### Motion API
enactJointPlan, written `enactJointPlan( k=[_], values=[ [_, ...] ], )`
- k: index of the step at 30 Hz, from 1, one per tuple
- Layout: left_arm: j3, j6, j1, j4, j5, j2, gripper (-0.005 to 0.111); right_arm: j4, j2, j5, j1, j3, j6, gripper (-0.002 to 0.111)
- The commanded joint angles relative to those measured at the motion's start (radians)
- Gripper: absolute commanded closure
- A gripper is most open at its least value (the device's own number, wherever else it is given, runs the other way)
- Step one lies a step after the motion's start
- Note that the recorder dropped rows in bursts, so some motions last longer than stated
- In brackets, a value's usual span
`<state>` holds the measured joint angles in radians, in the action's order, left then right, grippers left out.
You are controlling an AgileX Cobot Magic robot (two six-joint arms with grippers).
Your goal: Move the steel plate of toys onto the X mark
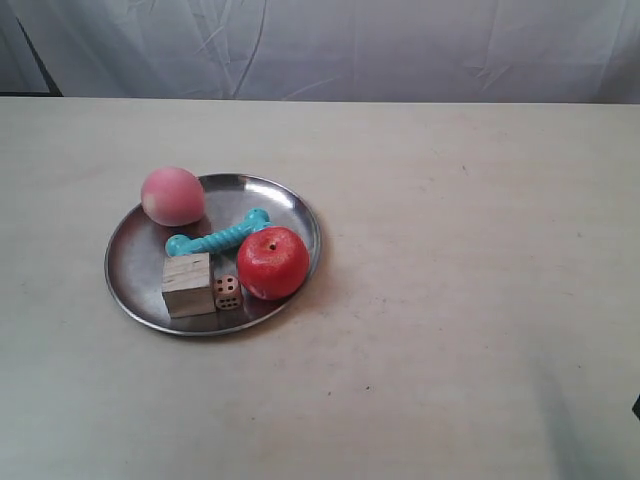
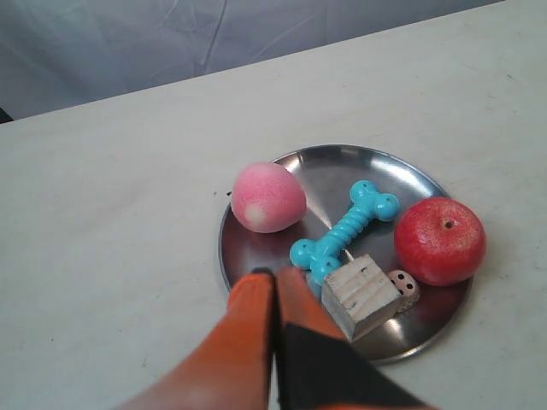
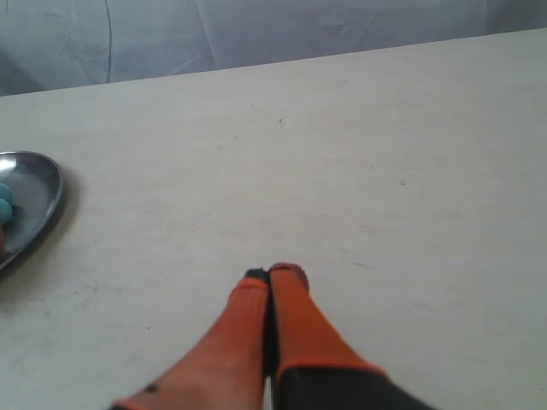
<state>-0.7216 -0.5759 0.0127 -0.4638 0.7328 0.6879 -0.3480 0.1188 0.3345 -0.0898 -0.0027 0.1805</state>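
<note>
No word, brand, label or printed number can be read anywhere on the worktop or on the things it carries. The only number-like signs are the dark pips on the small tan die, which lies in the steel plate between the wooden cube and the red apple. The pips are too small to count surely.
</note>
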Motion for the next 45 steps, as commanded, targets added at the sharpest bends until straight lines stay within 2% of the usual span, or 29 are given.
enactJointPlan(
  k=[1,9,13,16,20,22,26,34,37,45],
  values=[
    [0.003,-0.002,0.000,0.000,-0.001,-0.006,0.107,-0.002,-0.005,-0.015,-0.007,0.003,-0.002,0.108],
    [0.003,-0.002,0.004,0.001,-0.001,-0.007,0.107,-0.002,-0.005,-0.023,-0.007,0.003,-0.002,0.108],
    [0.036,-0.020,0.009,0.048,-0.061,-0.043,0.107,-0.002,-0.005,-0.023,-0.007,0.003,-0.002,0.108],
    [0.107,0.103,0.009,0.112,-0.108,-0.100,0.107,-0.002,-0.005,-0.023,-0.007,0.003,-0.002,0.108],
    [0.236,0.369,0.009,0.254,-0.216,-0.218,0.107,-0.002,-0.005,-0.023,-0.007,0.003,-0.002,0.108],
    [0.313,0.425,0.009,0.307,-0.277,-0.288,0.107,-0.002,-0.005,-0.023,-0.007,0.003,-0.002,0.108],
    [0.451,0.433,0.009,0.316,-0.348,-0.413,0.107,-0.002,-0.005,-0.023,-0.007,0.003,-0.002,0.108],
    [0.633,0.544,0.009,0.316,-0.366,-0.618,0.107,-0.002,-0.005,-0.023,-0.007,0.003,-0.002,0.108],
    [0.677,0.550,0.009,0.311,-0.400,-0.684,0.107,-0.002,-0.005,-0.023,-0.007,0.003,-0.002,0.108],
    [0.722,0.548,0.009,0.284,-0.435,-0.688,0.107,-0.002,-0.005,-0.023,-0.007,0.003,-0.002,0.108]
  ],
)
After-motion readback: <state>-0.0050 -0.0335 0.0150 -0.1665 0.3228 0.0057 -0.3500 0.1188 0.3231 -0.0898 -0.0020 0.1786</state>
